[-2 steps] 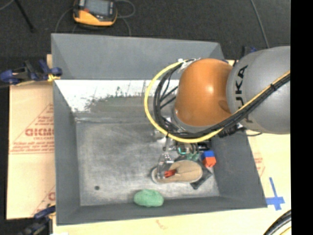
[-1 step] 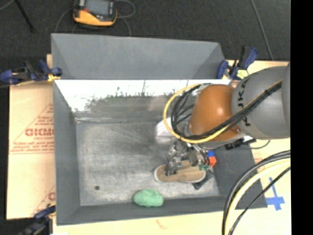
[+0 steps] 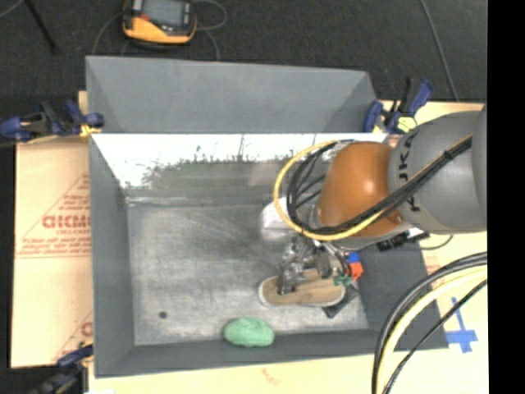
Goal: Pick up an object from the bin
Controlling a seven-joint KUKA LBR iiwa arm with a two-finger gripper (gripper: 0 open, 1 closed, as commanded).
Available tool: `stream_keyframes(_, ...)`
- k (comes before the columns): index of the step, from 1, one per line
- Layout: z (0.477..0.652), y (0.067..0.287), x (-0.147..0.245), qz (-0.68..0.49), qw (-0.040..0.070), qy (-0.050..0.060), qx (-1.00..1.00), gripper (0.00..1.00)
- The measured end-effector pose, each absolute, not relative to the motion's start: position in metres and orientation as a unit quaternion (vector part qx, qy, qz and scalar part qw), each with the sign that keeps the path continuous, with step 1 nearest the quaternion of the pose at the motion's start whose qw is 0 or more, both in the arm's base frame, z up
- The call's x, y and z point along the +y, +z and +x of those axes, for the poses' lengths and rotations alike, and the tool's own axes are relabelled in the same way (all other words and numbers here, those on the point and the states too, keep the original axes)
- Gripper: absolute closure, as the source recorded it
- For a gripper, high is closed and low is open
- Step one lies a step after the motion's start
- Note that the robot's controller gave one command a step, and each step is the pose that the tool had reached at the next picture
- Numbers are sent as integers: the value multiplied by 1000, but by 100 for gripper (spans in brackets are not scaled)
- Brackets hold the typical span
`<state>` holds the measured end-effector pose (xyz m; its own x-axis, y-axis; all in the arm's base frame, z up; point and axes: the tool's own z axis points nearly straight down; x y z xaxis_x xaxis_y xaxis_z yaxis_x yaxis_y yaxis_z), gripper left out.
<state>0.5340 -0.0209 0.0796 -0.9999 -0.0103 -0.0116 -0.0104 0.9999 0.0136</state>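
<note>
Toward the lower right corner of the bin (image 3: 189, 253), as my camera sees it, the gripper (image 3: 294, 277) is down low over a tan shoe-shaped thing (image 3: 316, 294). This thing lies flat on the grey floor with its long side roughly parallel to the near wall, and it has a paler edge around its sole. The gripper's metal tip sits at the left end of the shoe shape, right against it or just above it; from this angle I cannot tell which. I also cannot tell whether the gripper is open or closed, because its own body and the wrist hardware cover the tip. The arm (image 3: 443, 171) reaches in from the right over the bin's rim, with its orange cover (image 3: 353, 187) above the gripper and a loop of yellow and black cables (image 3: 285, 189) hanging to the cover's left. A green lump (image 3: 248, 332) rests against the near wall, to the left of the shoe shape and apart from it. A pale shape (image 3: 274, 218) shows just beyond the gripper, partly under the cables, and I cannot make out what it is. A small red and blue bit (image 3: 353, 267) sits just right of the gripper, either wrist hardware or a loose thing. The left half of the floor is bare metal.
</note>
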Motion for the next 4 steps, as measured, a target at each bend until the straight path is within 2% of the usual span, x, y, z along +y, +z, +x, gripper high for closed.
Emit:
stream_keyframes(1, 531, 113, -17, -3, -1, 2, 1000, 100)
stream_keyframes(2, 523, 140, -11, -7, 5, 0, 1000, 100)
stream_keyframes(3, 520, 165, -18, 25, 0, 0, 1000, 100)
stream_keyframes(4, 533, 188, -8, -1, 2, 0, 1000, 100)
